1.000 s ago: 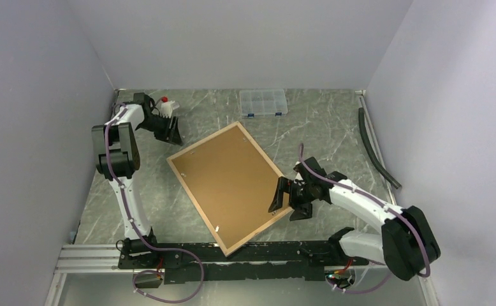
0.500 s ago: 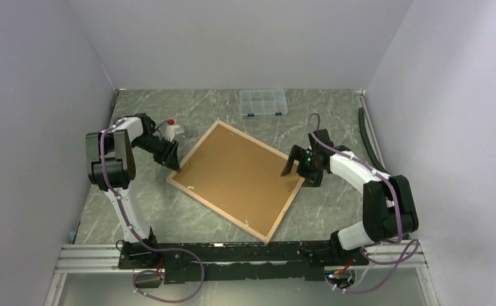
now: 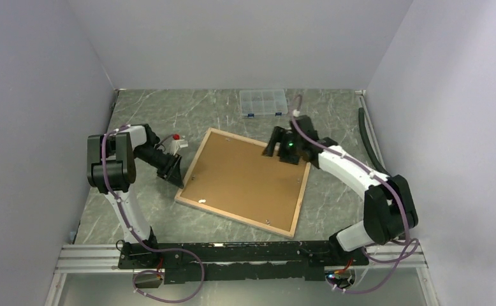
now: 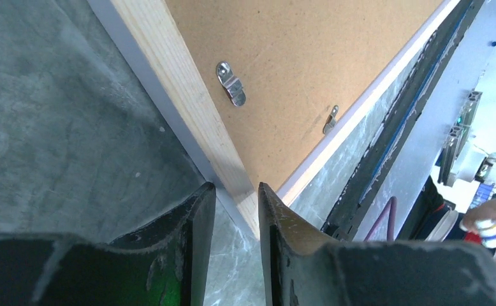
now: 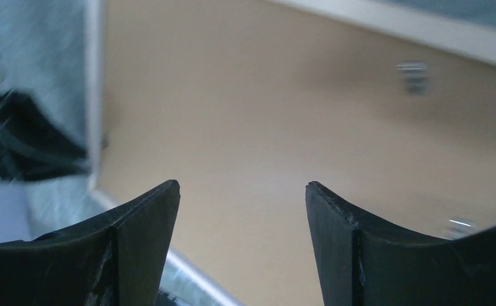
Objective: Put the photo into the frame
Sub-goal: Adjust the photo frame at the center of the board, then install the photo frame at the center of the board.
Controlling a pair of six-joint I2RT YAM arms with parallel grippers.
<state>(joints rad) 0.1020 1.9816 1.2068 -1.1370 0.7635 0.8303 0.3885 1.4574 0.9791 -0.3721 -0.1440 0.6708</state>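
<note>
Currently the frame [image 4: 191, 108] lies back-up on the worktop [image 3: 335, 204], a light-wood rail around the brown backing board [image 3: 245, 178]. Left wrist shows the left tool [image 4: 233, 191] closing on its corner rail. Right tool [image 3: 272, 150] released, over its far corner.

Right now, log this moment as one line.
frame: face down on table, backing board up | left pincer: closing on frame's corner rail | right pincer: open above backing board | photo: not in view

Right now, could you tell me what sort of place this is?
Likely a robot lab cell: white walls, marbled table, left arm and right arm bolted to a rail.
</note>
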